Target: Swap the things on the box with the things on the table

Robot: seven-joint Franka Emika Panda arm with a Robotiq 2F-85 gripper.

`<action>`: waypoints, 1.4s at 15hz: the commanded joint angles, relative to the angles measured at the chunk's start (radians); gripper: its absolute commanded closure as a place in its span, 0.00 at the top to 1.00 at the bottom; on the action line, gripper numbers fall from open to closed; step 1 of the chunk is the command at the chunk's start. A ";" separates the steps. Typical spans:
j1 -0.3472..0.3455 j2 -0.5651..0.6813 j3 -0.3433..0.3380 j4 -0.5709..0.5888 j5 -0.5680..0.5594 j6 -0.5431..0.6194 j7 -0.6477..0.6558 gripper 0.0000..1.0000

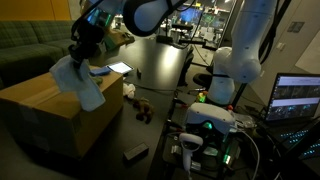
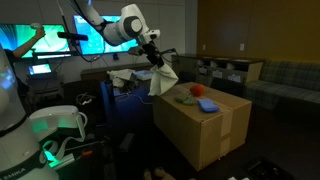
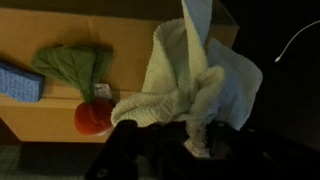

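The box [image 2: 215,130] carries a red thing [image 3: 90,118] with green leaves; blue thing [image 3: 18,80].

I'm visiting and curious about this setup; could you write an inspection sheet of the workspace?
Surface: tan box top, partly occupied; black table beyond.
Job's things: red item with green leaves, blue item on box; pale towel hanging at box corner.
Clutter: dark object on table.
Grippers: gripper shut on towel.
Cables: thin white cable.
Surroundings: green sofa, lit monitors, laptop.
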 commanded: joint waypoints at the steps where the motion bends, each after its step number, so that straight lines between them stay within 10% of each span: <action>1: -0.089 0.113 0.028 0.149 0.031 0.019 -0.140 0.03; 12: -0.133 0.445 0.069 0.482 0.198 -0.052 -0.418 0.03; 13: -0.133 0.462 0.067 0.502 0.202 -0.063 -0.426 0.36; 21: -0.171 0.439 0.069 0.546 0.240 -0.184 -0.487 0.88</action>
